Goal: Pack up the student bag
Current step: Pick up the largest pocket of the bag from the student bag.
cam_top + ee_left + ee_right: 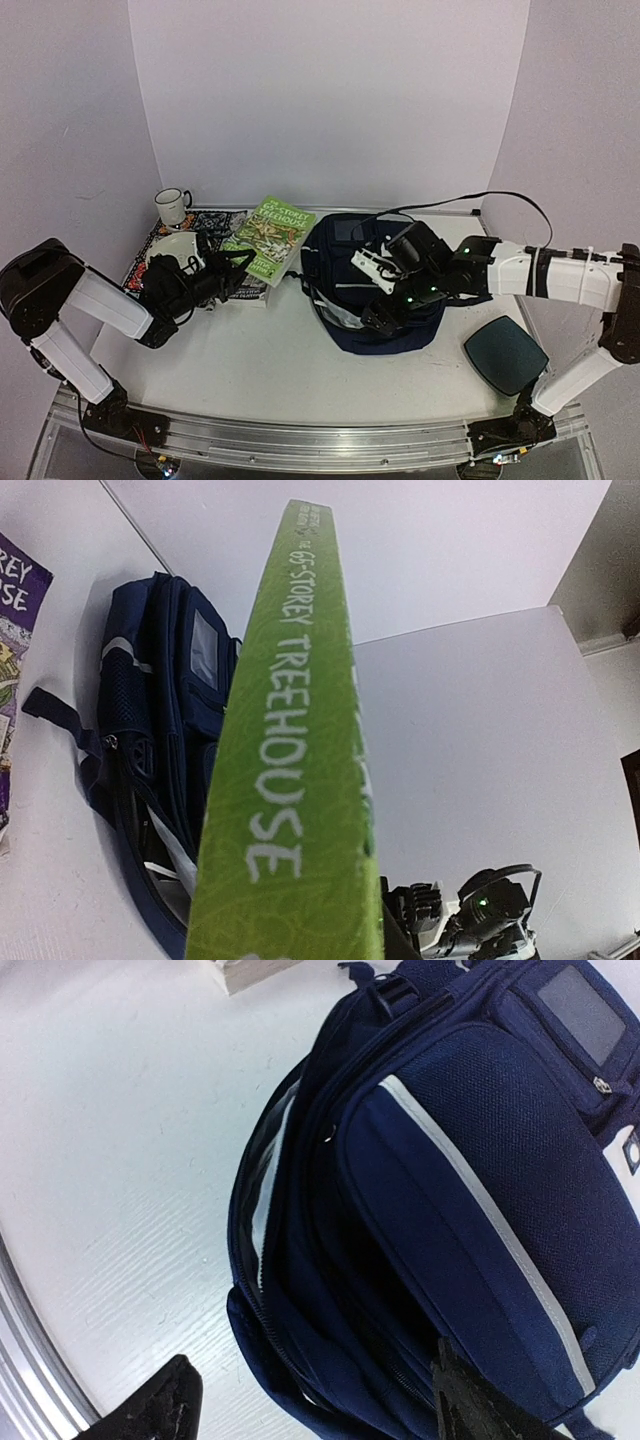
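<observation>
The student bag [345, 262] is a navy backpack with white piping, lying mid-table with its main zip gaping. It also shows in the left wrist view [160, 720] and fills the right wrist view [450, 1180]. My left gripper [232, 268] is shut on the near edge of a green book [272, 233], "65-Storey Treehouse", left of the bag. Its spine [295, 770] hides my left fingers. My right gripper [385, 312] hovers over the bag's near end, jaws wide open and empty [315, 1412]. One fingertip [160, 1410] is over the table, the other fingertip [470, 1410] against the bag's front pocket.
A white mug [172, 205], a white bowl [176, 246] and patterned books [215, 222] lie at the back left. A purple book cover [15, 630] lies beside the bag. A dark flat rounded object [505, 355] lies at the near right. A black cable [500, 197] runs over the back right.
</observation>
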`<state>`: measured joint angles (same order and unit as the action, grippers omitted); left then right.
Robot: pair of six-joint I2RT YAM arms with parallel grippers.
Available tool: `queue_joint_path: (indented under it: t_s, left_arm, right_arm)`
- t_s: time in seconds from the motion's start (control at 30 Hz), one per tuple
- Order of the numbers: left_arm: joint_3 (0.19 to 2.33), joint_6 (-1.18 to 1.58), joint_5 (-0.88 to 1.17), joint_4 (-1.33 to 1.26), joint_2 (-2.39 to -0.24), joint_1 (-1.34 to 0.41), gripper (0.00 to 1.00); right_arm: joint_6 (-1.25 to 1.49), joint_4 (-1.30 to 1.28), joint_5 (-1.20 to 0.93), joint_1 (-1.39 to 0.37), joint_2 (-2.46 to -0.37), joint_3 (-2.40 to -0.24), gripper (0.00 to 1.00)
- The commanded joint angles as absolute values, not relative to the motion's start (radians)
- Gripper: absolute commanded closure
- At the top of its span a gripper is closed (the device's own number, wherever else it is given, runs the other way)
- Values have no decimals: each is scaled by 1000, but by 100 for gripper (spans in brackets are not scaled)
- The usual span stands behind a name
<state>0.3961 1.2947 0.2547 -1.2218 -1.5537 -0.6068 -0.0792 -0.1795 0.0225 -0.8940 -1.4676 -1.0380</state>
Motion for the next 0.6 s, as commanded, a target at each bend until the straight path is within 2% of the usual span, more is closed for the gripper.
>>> queue_joint_path:
  t_s: [0.0,0.13,0.33,0.47,0.57]
  left_arm:
    - [388,1252,299,-1359,-1483,-594,100]
    - [380,1240,321,-1330,-1469,-586,100]
    - [370,1217,341,-1286,-1447,-580,100]
    - [358,1199,345,-1246,-1418,-575,100]
    - [352,1187,349,-1212,-1395,-574,100]
  right_arm:
    - [-184,-295,133,-931,-1542,-1128,22]
    - [-215,-316,137,-953,-1618,-1186,26]
    - [-241,-325,181,-958,-1706,-1244,36]
    - [-263,-331,233,-964,-1752,-1275,47]
    - [-279,-349,260,-970,-1784,-1304,59]
